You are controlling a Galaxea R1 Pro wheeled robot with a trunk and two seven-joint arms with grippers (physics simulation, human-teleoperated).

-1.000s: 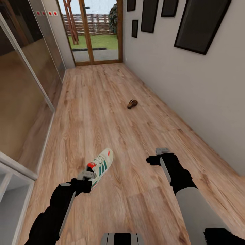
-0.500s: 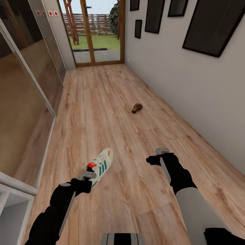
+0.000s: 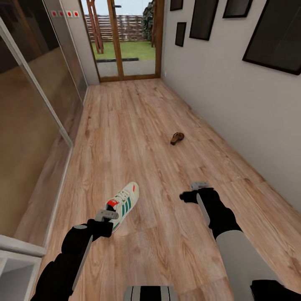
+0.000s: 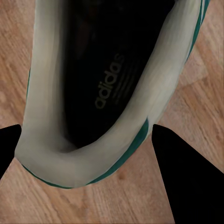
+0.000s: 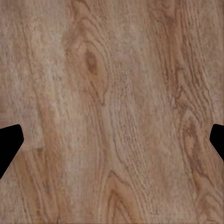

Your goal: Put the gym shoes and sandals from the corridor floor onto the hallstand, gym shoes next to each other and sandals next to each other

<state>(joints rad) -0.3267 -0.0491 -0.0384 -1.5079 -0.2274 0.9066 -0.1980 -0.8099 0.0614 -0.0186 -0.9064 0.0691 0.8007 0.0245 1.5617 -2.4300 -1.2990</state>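
Your left gripper (image 3: 109,216): clamped on sneaker (image 3: 124,204) heel (held over floor (image 3: 138,125)) | your right gripper (image 3: 199,185): fingers apart, empty | sandal (image 3: 177,138): lying ahead near wall (image 3: 225,83)

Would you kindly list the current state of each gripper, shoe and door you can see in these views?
left gripper: shut on the gym shoe, fingers at either side of its heel
gym shoe: held at the heel, toe pointing forward
right gripper: open, holding nothing
sandal: lying on the corridor floor near the wall, untouched
glass door: closed, at the corridor's far end
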